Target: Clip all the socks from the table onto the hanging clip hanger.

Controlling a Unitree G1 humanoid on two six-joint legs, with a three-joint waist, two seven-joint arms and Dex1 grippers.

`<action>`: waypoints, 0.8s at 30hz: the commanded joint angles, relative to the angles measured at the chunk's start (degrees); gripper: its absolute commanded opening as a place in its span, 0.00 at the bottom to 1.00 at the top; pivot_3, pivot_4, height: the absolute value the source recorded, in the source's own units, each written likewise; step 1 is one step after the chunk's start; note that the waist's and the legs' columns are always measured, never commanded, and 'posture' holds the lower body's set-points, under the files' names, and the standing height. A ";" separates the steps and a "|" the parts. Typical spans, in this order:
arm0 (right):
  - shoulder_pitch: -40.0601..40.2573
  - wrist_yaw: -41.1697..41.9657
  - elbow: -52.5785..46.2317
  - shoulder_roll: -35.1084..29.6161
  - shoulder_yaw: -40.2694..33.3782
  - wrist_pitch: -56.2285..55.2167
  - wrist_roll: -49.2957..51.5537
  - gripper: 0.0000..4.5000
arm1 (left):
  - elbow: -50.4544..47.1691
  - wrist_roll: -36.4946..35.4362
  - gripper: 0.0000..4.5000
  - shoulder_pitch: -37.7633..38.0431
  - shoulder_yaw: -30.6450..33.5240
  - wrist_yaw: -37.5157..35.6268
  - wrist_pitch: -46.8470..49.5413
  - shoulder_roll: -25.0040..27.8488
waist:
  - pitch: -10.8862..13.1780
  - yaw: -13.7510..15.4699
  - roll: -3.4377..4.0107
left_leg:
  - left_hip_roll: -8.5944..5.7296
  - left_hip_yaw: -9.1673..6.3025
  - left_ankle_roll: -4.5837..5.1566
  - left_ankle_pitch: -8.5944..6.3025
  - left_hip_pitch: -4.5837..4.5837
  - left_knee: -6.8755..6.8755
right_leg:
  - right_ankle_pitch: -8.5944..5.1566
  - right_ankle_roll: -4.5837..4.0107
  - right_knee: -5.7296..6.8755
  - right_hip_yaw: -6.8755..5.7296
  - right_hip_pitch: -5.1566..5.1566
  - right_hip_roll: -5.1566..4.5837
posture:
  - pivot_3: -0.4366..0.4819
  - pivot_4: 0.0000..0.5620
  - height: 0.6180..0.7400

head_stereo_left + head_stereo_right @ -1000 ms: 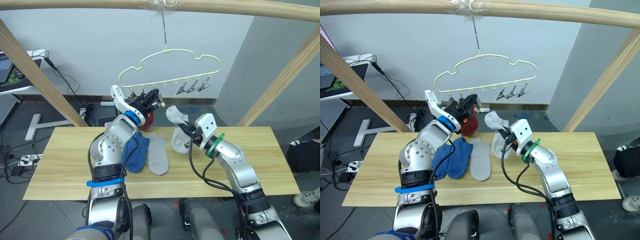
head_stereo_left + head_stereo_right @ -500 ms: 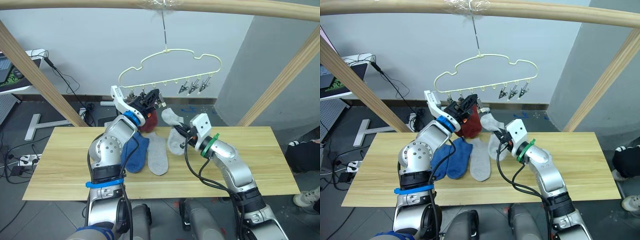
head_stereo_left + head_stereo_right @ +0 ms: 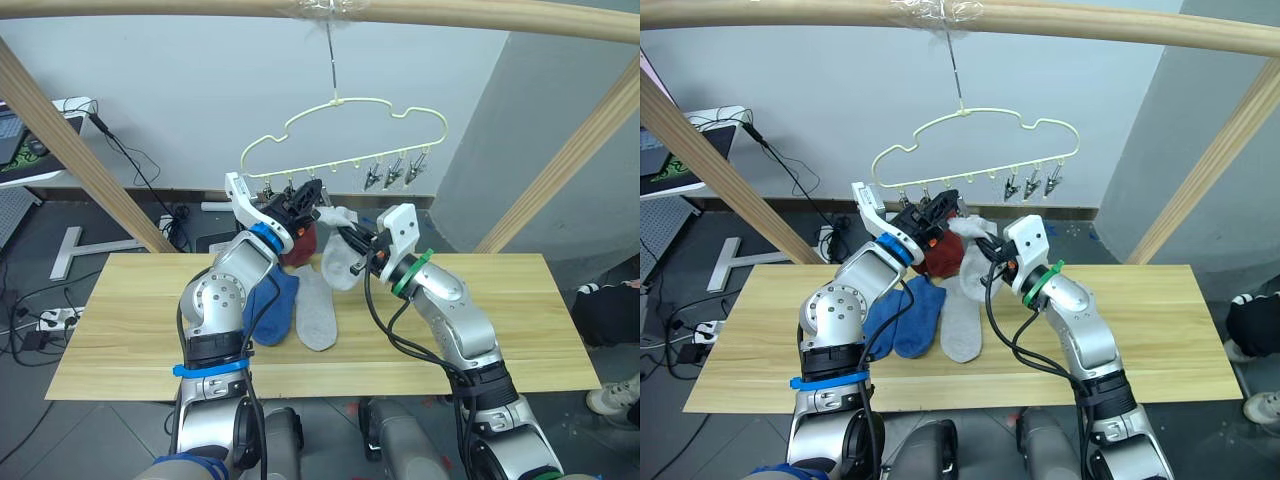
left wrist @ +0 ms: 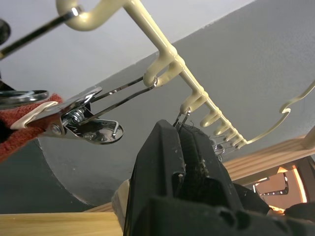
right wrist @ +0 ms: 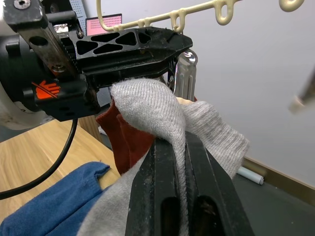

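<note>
Up against left gripper (image 3: pixel 306 197), grey sock (image 5: pixel 162 105).

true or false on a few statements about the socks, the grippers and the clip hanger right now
1. The right gripper is shut on a light grey sock. True.
2. Both blue socks hang from the clip hanger. False: they lie on the table.
3. A rust red sock hangs from a clip on the hanger. True.
4. The left gripper rests on the table. False: it is raised, closed on a clip just under the hanger's clip row.
5. A second light grey sock lies flat on the table beside the blue socks. True.
</note>
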 commanded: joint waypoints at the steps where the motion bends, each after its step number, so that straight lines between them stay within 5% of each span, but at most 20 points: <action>1: -0.28 -0.23 -1.93 -0.06 -0.29 -0.14 0.68 0.00 | -1.22 -1.03 0.06 0.25 0.01 -0.03 -0.04 -0.32 | 0.00 -0.01 0.00 | 0.00 0.01 0.00 0.00 0.00 -0.01 | 0.00 0.00 -0.01 0.01 0.00 0.00 | 0.40 0.47 1.00; 14: -0.40 -1.75 -0.15 -0.66 -0.59 0.91 -0.09 0.00 | -3.26 -4.35 0.99 1.07 0.97 -0.14 2.06 0.63 | 0.00 -0.01 0.00 | 0.00 0.00 0.00 0.00 -0.08 -0.05 | 0.00 0.00 -0.09 -0.01 -0.05 0.00 | 0.40 0.47 1.00; 17: -0.72 -1.82 0.44 -0.68 -0.69 1.53 0.41 0.06 | -4.70 -5.29 1.00 1.89 1.10 0.38 3.17 1.06 | 0.00 0.00 0.00 | 0.00 -0.01 0.00 0.00 -0.09 -0.06 | 0.00 0.00 -0.10 -0.01 -0.06 0.00 | 0.40 0.47 1.00; 24: 0.45 -0.39 -0.60 -1.63 -0.15 4.90 1.25 0.56 | -11.19 -8.72 1.00 7.02 1.67 0.64 8.34 5.72 | 0.01 -0.01 0.00 | 0.03 -0.04 0.00 0.00 -0.12 -0.12 | 0.00 0.00 -0.11 -0.01 -0.12 0.00 | 0.42 0.47 1.00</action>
